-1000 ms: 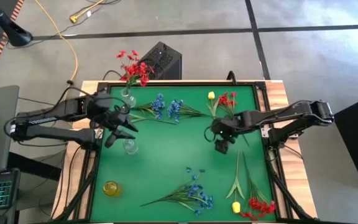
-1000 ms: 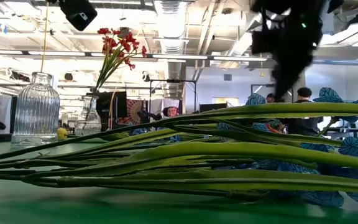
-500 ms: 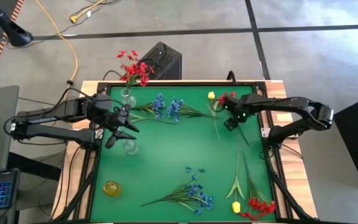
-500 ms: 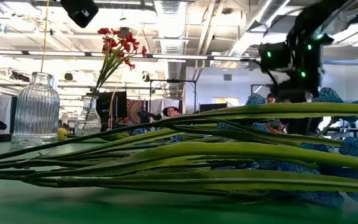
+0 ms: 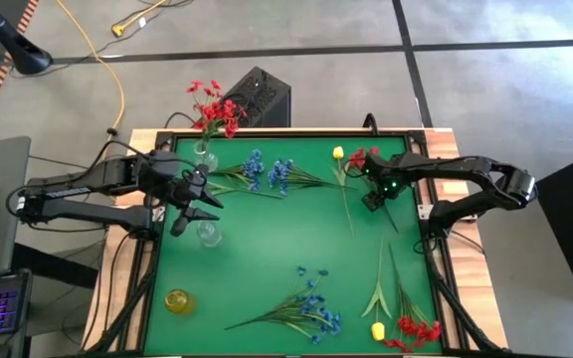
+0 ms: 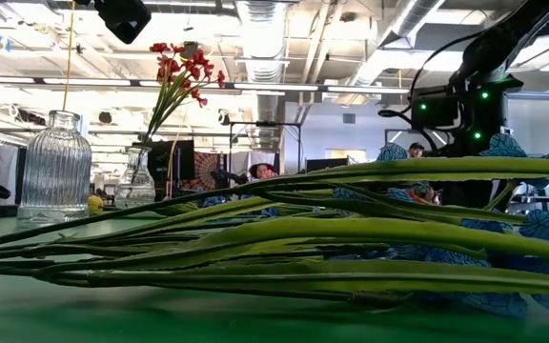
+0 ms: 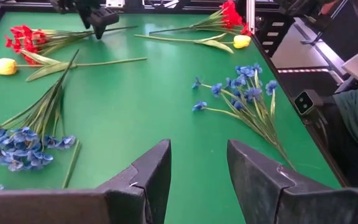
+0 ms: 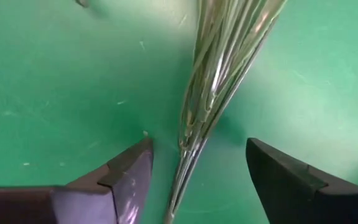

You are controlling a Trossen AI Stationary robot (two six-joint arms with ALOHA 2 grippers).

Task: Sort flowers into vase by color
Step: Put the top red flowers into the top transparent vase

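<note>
Your right gripper (image 5: 373, 200) sits low over the green table (image 5: 267, 249) near its far right corner, fingers (image 8: 126, 174) spread open on either side of the red flower stem (image 8: 207, 99) lying between them, not yet clamped on it. Your left gripper (image 5: 189, 209) waits open and empty beside the clear vase (image 5: 208, 233) near the left edge, close to the vase of red flowers (image 5: 214, 111) at the far left.
</note>
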